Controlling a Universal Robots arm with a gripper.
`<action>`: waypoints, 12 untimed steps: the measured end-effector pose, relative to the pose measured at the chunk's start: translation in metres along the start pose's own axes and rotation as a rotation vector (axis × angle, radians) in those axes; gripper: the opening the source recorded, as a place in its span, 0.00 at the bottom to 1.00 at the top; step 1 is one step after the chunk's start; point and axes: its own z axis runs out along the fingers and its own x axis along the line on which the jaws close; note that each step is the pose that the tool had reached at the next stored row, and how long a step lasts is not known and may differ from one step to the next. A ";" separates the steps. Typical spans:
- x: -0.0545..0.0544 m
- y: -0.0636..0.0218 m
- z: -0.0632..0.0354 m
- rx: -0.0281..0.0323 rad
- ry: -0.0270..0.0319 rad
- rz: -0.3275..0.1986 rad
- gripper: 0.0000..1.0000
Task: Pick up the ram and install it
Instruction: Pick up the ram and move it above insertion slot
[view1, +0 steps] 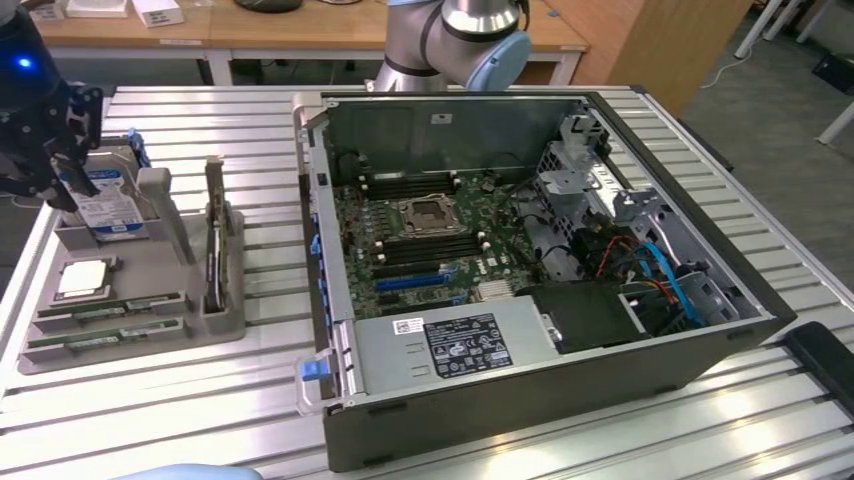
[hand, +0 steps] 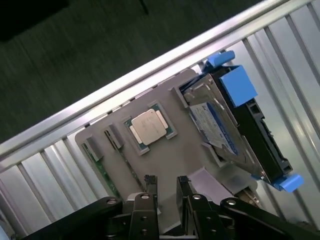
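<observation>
Gripper (view1: 64, 192) hangs over the grey tray (view1: 160, 270) at the ext. view's left, above the hard drive (view1: 110, 212); we can't judge its fingers from here. Ram (view1: 110, 311) lies in a tray slot near the CPU (view1: 83, 278), w/ a 2nd stick (view1: 100, 338) just beside it, well apart from the open PC case (view1: 561, 390).

Wrist view: we see the gripper (hand: 166, 186) w/ fingers (hand: 151, 187) slightly apart, nothing between them, above the tray (hand: 185, 150). Ram (hand: 105, 175) sits edge-on beside the CPU (hand: 149, 125); hard drive (hand: 225, 125) stands nearby.
</observation>
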 end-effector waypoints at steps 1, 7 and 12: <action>0.000 0.0000 0.0001 -0.0006 0.0009 -0.018 0.29; 0.000 -0.0001 0.0011 -0.0040 0.0057 -0.126 0.29; 0.000 -0.0001 0.0017 -0.0061 0.0095 -0.217 0.29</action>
